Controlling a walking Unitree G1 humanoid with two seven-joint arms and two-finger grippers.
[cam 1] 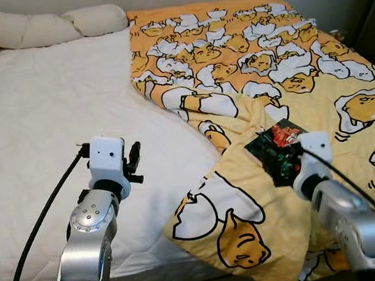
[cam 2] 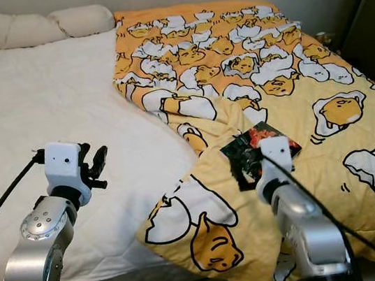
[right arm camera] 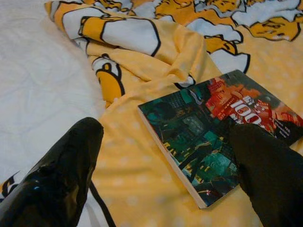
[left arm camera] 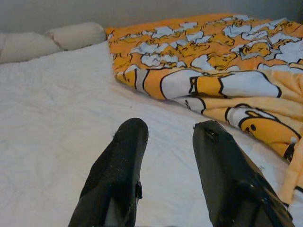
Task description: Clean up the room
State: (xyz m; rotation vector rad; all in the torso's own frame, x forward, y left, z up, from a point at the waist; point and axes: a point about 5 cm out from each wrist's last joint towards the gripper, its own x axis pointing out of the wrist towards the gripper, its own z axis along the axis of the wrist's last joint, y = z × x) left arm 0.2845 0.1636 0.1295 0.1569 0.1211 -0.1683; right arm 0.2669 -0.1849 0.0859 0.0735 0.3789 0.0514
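1. I am hovering the right gripper over the book, jaws spread wide and holding nothing, so they can straddle it.
2. The book is lying flat on the quilt, its near corner sitting between the jaws, one finger overlapping its cover.
3. I am parking the left gripper above bare sheet, jaws apart and empty, clear of the work.
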